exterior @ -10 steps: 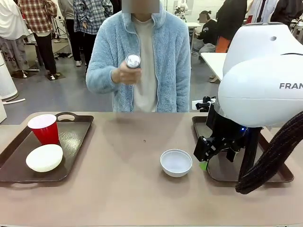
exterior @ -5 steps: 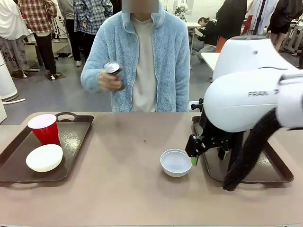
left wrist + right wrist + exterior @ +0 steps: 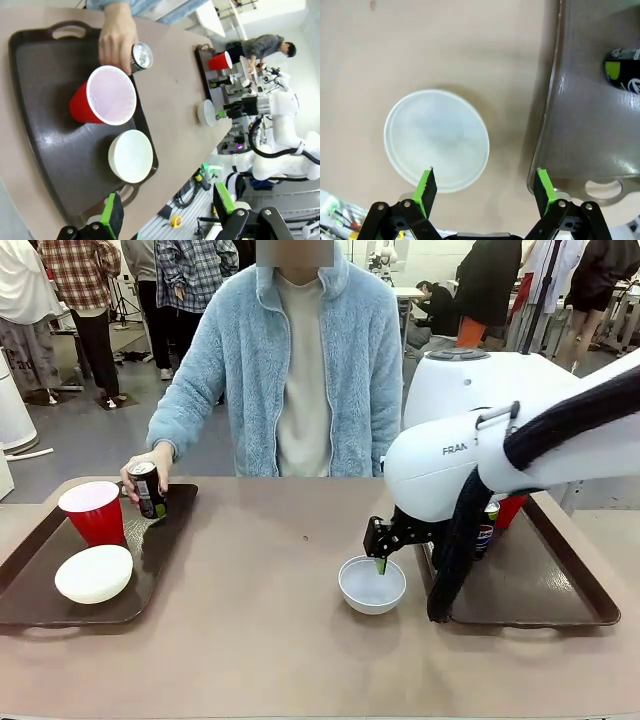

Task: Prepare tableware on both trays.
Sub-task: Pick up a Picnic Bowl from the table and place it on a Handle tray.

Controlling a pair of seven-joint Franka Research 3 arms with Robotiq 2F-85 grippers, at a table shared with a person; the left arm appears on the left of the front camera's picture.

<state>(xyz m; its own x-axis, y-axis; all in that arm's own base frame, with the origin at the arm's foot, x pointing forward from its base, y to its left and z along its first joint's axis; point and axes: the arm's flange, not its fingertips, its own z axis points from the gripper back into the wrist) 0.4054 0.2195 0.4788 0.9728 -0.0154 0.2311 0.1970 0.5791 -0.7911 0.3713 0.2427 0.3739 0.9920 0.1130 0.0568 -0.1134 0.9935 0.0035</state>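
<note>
Change since a second ago: right gripper (image 3: 484,176), then over the dark brown glossy plastic tray (image 3: 560,612) right of the shallow round white bowl (image 3: 372,583), now hangs above that bowl on the worktop (image 3: 260,640), fingers spread wide. Person's hand (image 3: 140,468) has lowered a slim dark silver-topped can (image 3: 149,490) to the matching tray (image 3: 30,608) far left of the bowl, beside a red plastic cup (image 3: 95,512). Fingers of left gripper (image 3: 167,202) spread, empty. Lettering: "FRAN" on white arm (image 3: 460,450); can print unreadable.

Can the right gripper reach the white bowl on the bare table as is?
Probably yes. The right gripper hangs open above the bowl with nothing between them. The bowl lies apart from the right tray, though one finger is over that tray's corner, which could crowd a descent.
</note>
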